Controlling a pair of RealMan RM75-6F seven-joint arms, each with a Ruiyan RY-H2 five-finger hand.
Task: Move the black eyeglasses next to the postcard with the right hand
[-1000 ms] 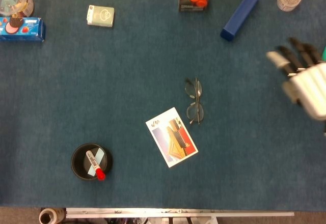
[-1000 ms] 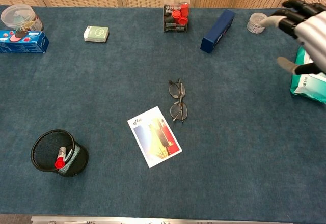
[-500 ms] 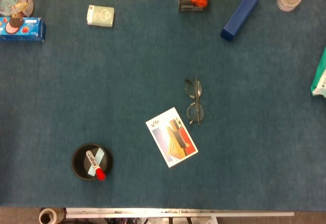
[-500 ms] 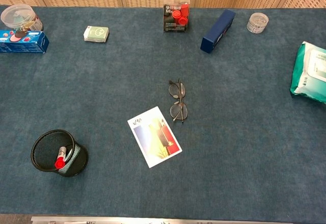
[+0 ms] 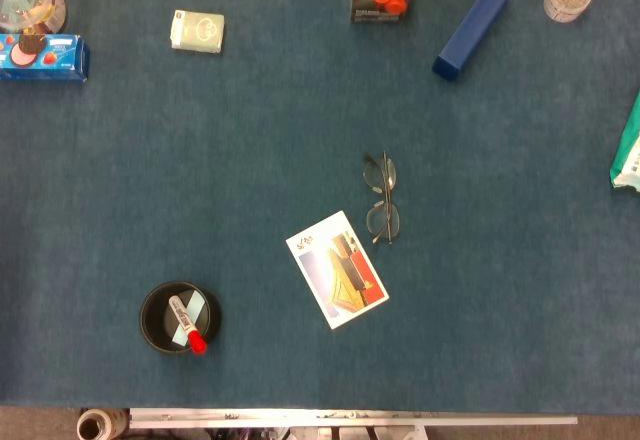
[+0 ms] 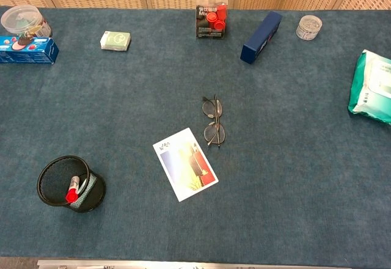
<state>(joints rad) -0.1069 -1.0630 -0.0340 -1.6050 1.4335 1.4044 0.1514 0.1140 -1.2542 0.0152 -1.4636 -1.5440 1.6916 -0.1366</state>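
Note:
The black eyeglasses (image 5: 381,198) (image 6: 213,120) lie folded flat on the blue table cloth near the middle. Just below and to their left lies the postcard (image 5: 337,269) (image 6: 185,164), a white card with a colourful picture, its upper right corner close to the lower lens. Neither hand shows in the head view or the chest view.
A black mesh pen cup (image 5: 179,317) (image 6: 69,183) with a red-capped marker stands at the lower left. Along the far edge are a cookie box (image 6: 27,49), a small green pack (image 6: 115,40), a clear box of red items (image 6: 211,21), a blue box (image 6: 261,28) and a small jar (image 6: 309,27). A green wipes pack (image 6: 372,87) lies at right.
The right hand, seen at the right edge one second ago, has withdrawn out of both views. The eyeglasses and postcard have not moved.

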